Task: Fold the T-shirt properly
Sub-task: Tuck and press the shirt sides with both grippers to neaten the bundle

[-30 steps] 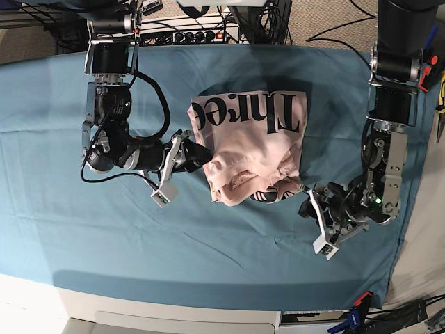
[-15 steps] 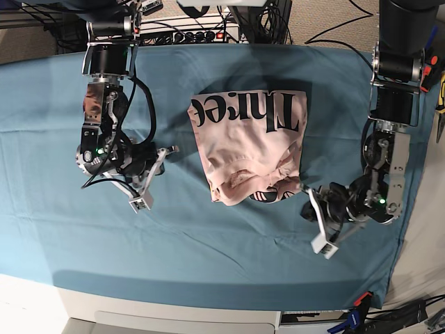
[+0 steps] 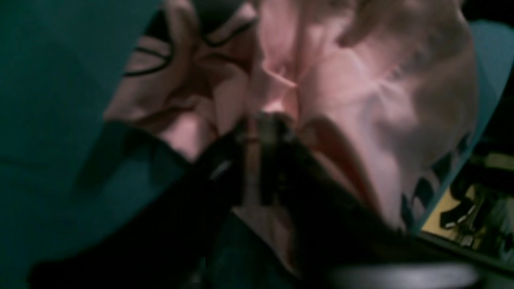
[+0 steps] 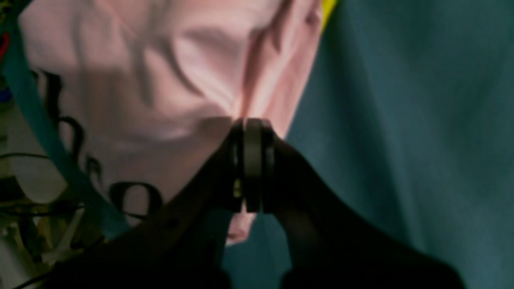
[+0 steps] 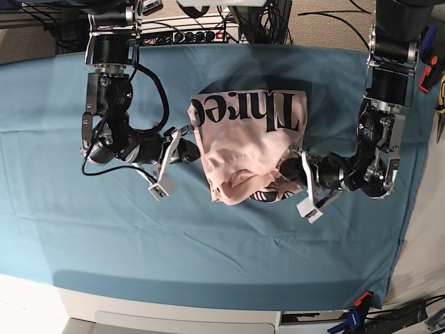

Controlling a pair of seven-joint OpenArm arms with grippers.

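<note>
A wide table covered with a teal cloth carries everything. In its middle, toward the far edge, lies the pale pink cotton T-shirt with big black serif letters, roughly folded; the lettered band is on the far side, and the near edge is bunched in wrinkles. The right hand is at the shirt's side edge, its two fingers clenched flat together on a pinch of the pink fabric. The left hand is pushed into the crumpled near corner of the shirt, with a strip of pink cloth between its dark fingers.
</note>
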